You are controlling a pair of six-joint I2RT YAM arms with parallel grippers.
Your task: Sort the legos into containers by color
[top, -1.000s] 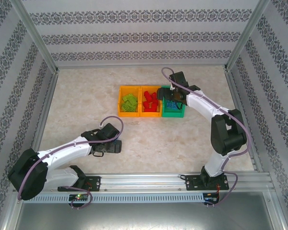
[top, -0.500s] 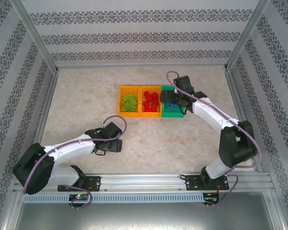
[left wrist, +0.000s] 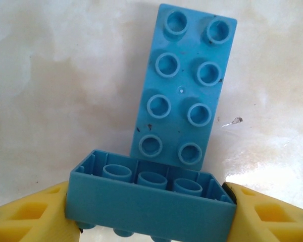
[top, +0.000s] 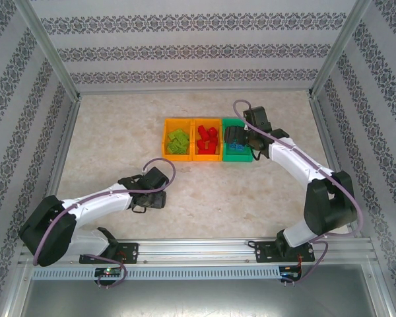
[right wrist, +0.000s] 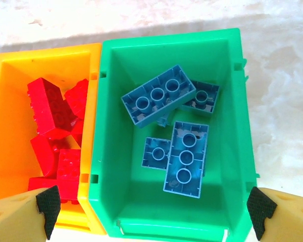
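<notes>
Fingers of the left gripper (left wrist: 149,207) are clamped on the ends of a blue brick (left wrist: 151,194) lying hollow-side-out, probably to lift it off the second blue brick (left wrist: 184,85), which sits studs-up just ahead. The right gripper (right wrist: 152,206) hangs wide open and holds nothing, right over the green bin (right wrist: 111,126) with four blue bricks (right wrist: 156,96). Red bricks (right wrist: 53,111) are in the orange bin (right wrist: 10,101) to its left, lime bricks (top: 178,142) in the far bin (top: 165,156).

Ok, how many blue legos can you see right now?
6. Four in the green bin: two long bricks, two small bricks. A gripped brick sits between the left fingers; a flat brick lies on the table beyond it. More may be hidden.
</notes>
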